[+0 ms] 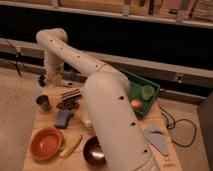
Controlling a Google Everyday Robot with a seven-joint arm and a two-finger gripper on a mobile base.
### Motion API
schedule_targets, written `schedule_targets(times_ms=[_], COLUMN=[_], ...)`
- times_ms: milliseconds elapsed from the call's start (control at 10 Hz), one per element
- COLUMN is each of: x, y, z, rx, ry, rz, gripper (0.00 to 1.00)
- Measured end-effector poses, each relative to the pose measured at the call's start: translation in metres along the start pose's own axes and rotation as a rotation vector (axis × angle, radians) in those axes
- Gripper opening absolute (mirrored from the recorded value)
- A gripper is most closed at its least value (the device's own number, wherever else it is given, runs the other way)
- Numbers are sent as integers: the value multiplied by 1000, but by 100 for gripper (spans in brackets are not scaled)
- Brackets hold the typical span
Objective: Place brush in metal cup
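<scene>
Placement is not yet done: the brush [42, 80] appears to be the small dark lump with a pale bit at the end of the gripper [48, 81], up in the air over the back-left corner of the desk [75, 129]. Whether the gripper is clamped on it I cannot tell. I judge it is carried, since nothing else would hold it off the wood.

The metal cup [43, 102] stands upright just in front of and below that spot, close to the desk's left edge.

The arm [100, 95] rises from the front-right, arches high over the desk and drops its wrist straight down. That suits lowering the brush from above rather than from the side, where neighbours crowd in.

Just right of the cup lies a dark block with white stripes [70, 93]. In front of the block is a dark reddish cluster [67, 105], perhaps grapes, with a blue sponge [62, 118] nearer the front. An orange bowl [45, 143] sits at the front-left corner, with a yellow banana-like piece [70, 146] beside it and a dark bowl [94, 151] by the front edge. A green tray [134, 86] at the back-right corner holds a light green cup [147, 91] and an orange fruit [136, 103], well apart from the work.

The next move probably calls for centring the brush over the cup's mouth before descending. The mouth is narrow, so an off-centre drop could tip the cup.
</scene>
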Motion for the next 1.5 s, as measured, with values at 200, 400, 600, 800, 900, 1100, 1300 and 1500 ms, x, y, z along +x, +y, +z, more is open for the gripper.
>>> schedule_targets(times_ms=[200,400,600,800,900,1100,1300,1500], x=[-11,-20,-34,-32,-32,-38,-54,-78], y=[-8,-14,-21,-23,-25,-33,-43,-50], z=[-4,-13,-18,-18,-15,-10,-5,0], rx=[-1,2,-2,-3,-6,-8,-7,-6], ry=[-5,-1,5,28,37,43,38,36], rz=[-21,-38,-58,-51,-46,-43,-54,-67], gripper=[0,0,0,0,0,0,0,0])
